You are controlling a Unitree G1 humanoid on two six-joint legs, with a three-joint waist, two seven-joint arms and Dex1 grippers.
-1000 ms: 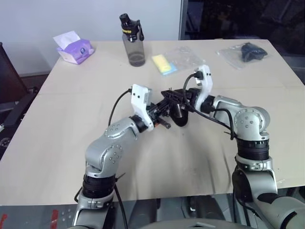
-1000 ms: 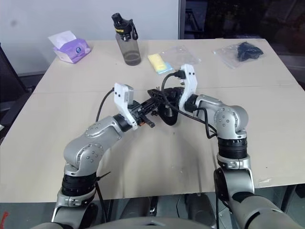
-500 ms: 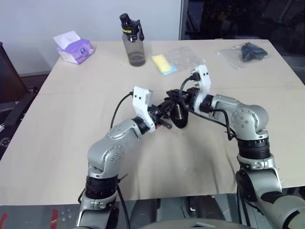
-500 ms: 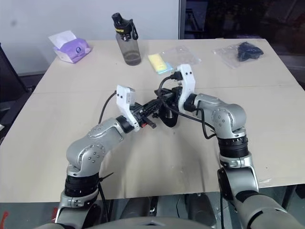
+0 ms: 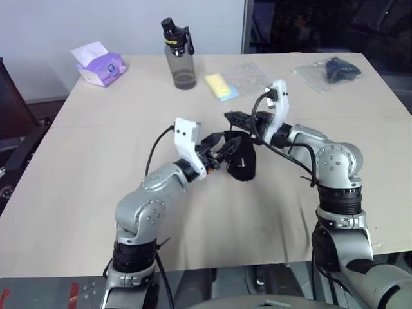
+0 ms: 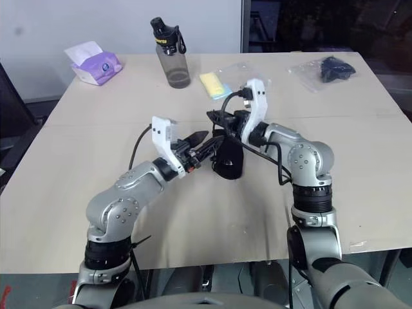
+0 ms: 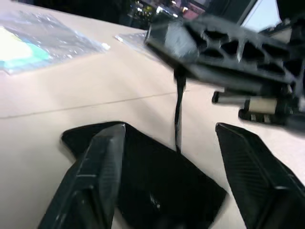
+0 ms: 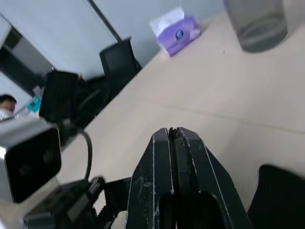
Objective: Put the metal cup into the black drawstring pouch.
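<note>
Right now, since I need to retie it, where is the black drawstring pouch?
In the left eye view the black drawstring pouch sits mid-table, between the left gripper and the right gripper.

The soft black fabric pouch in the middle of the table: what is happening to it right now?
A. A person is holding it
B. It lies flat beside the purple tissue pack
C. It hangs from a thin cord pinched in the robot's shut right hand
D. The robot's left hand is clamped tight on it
C: the shut right hand pinches a thin cord from which the soft black fabric pouch hangs, while the left hand stands open around it.
</note>
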